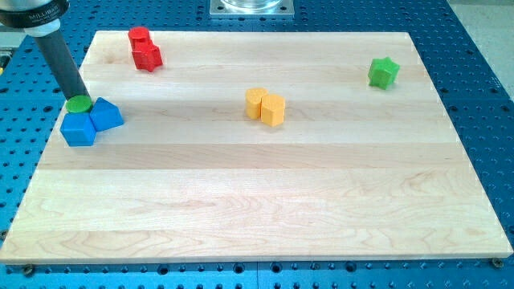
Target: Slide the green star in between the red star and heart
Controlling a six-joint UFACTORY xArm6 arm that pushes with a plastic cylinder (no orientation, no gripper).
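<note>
One green star far right, my tip far left by blue blocks; fingers' state unknowable.

Bright, even light is flooding the table from overhead, and the pale wood is showing its grain cleanly with no hard glare. Shadows are staying short and soft, hugging the bases of the yellow blocks and the green star. Focus is holding crisp across the whole view, colours are reading saturated, and the table's edges are tapering toward the view's top.
</note>
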